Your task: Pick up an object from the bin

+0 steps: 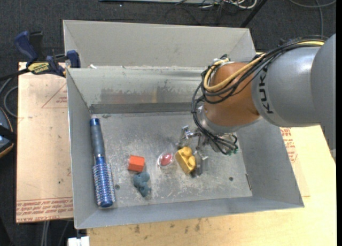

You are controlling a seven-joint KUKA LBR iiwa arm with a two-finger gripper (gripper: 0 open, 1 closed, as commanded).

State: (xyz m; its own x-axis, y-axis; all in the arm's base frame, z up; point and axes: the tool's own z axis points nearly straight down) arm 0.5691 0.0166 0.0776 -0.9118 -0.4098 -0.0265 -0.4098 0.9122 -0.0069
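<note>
My gripper is low over the bin floor, right of the middle, under the orange wrist cover. A small yellow toy-like piece lies right against its left side, touching it. Just left of that lies a small clear round thing with a pink-red inside. An orange block sits further left, with a teal-blue lump just in front of it.
A long blue hairbrush lies along the bin's left wall, bristle head toward the front. The arm and its cables cover the right rear part of the bin floor. The front right floor is bare metal.
</note>
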